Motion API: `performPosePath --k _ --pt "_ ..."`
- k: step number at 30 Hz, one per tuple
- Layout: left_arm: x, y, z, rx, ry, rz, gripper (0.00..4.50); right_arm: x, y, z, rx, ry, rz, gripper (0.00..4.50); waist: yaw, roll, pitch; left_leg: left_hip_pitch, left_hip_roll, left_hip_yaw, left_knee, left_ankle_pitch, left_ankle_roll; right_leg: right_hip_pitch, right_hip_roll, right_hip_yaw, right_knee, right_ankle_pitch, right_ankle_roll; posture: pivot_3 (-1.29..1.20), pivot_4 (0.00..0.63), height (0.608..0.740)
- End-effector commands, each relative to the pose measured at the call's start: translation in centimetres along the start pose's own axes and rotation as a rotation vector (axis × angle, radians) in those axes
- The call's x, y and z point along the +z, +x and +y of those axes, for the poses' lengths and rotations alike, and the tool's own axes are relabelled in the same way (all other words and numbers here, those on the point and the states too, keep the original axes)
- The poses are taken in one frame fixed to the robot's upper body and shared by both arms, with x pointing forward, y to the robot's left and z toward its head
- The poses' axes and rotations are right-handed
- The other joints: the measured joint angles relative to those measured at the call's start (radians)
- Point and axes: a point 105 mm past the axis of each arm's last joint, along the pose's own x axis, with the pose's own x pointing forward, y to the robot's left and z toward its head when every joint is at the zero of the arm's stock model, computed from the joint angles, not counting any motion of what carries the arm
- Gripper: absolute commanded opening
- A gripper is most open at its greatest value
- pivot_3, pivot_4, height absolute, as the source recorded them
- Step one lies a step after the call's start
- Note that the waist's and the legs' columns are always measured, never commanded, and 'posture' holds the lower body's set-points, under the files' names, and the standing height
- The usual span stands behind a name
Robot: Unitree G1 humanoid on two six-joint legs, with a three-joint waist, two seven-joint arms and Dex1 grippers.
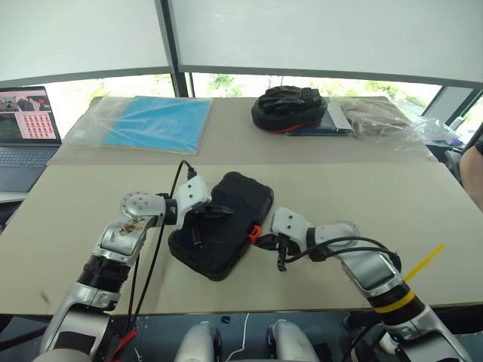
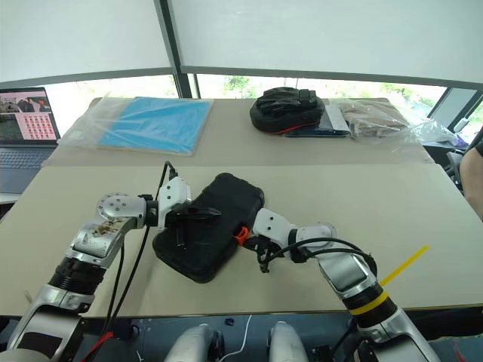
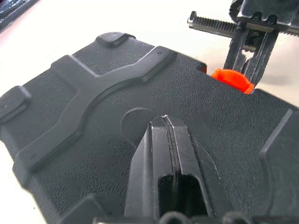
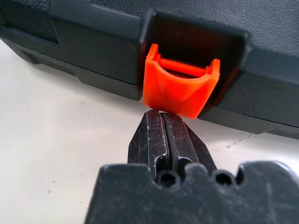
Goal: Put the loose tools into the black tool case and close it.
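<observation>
I see the hinged black plastic tool case (image 1: 223, 224) lying closed on the beige table (image 1: 362, 196), between my arms. My left gripper (image 3: 166, 122) has its fingers pressed together, resting on the textured lid. My right gripper (image 4: 164, 114), fingers also pressed together, sits tip-first just under the small orange latch (image 4: 180, 86), which hangs unclipped. I judge the risk is slipping: closed tips could skid off the smooth latch, or push the whole case sideways if the left hold is too light.
</observation>
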Motion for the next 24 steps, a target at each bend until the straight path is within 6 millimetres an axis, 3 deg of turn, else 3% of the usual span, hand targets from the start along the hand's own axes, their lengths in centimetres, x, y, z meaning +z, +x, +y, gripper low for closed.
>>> performPosePath --k 1,4,9,17,24 --pt "-6.1 1.6 -3.8 -0.104 -0.185 0.188 0.0 3.7 -1.1 -0.1 -0.016 -0.122 -0.112 0.02 0.0 0.0 0.0 0.0 0.0 0.0 0.0 0.0 0.0 0.0 0.0 0.0 0.0 0.0 0.0 0.0 0.15 0.74" --pt "-6.1 1.5 -3.7 -0.104 -0.184 0.188 0.0 2.5 -2.0 0.4 -0.002 -0.11 -0.073 0.02 0.001 0.001 -0.001 0.0 0.0 0.0 -0.001 0.0 0.0 0.0 -0.001 0.0 -0.001 0.0 0.0 0.0 0.15 0.74" --pt "-6.1 1.5 -3.4 -0.1 -0.18 0.187 0.0 2.6 -2.7 0.3 -0.019 -0.098 -0.074 0.02 0.003 0.002 -0.001 0.0 -0.001 0.0 -0.002 0.0 0.0 0.0 -0.003 -0.001 -0.002 -0.001 0.001 0.0 0.15 0.74" --pt "-6.1 1.6 -3.2 -0.097 -0.178 0.185 0.0 3.2 -2.0 0.0 -0.023 -0.098 -0.098 0.02 0.004 0.002 -0.002 0.0 -0.001 0.0 -0.002 0.0 0.0 0.0 -0.003 -0.001 -0.003 -0.002 0.0 0.0 0.15 0.74" --pt "-6.1 1.5 -3.2 -0.094 -0.18 0.188 0.0 2.4 -1.5 -0.5 -0.03 -0.101 -0.074 0.02 0.003 0.003 -0.002 0.001 -0.001 0.0 -0.003 0.0 0.0 0.0 -0.003 -0.001 -0.003 -0.002 -0.001 0.0 0.15 0.74"
